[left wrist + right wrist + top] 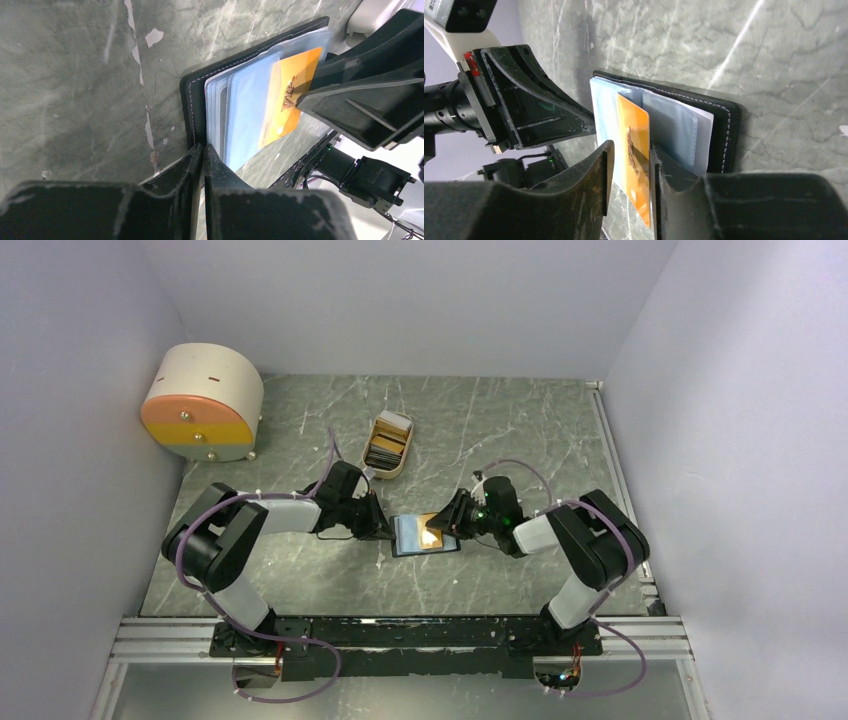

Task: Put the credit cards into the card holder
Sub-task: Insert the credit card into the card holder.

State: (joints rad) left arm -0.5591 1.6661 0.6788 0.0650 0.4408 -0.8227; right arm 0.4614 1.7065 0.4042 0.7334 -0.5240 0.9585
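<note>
The black card holder (415, 540) lies open on the table between the two arms, its blue-grey pockets (247, 110) facing up. My left gripper (203, 147) is shut on the card holder's black cover (195, 95) at its left edge. A golden-yellow credit card (634, 125) sticks partway out of a pocket. My right gripper (631, 150) is open around that card. The card rests against one finger and the other finger stands apart from it. More credit cards (388, 445) lie stacked in a beige tray behind.
The beige oblong tray (402, 462) sits just behind the card holder, near the left arm's wrist. A big beige-and-orange round box (203, 403) stands at the back left by the wall. The marble-patterned table is walled on three sides.
</note>
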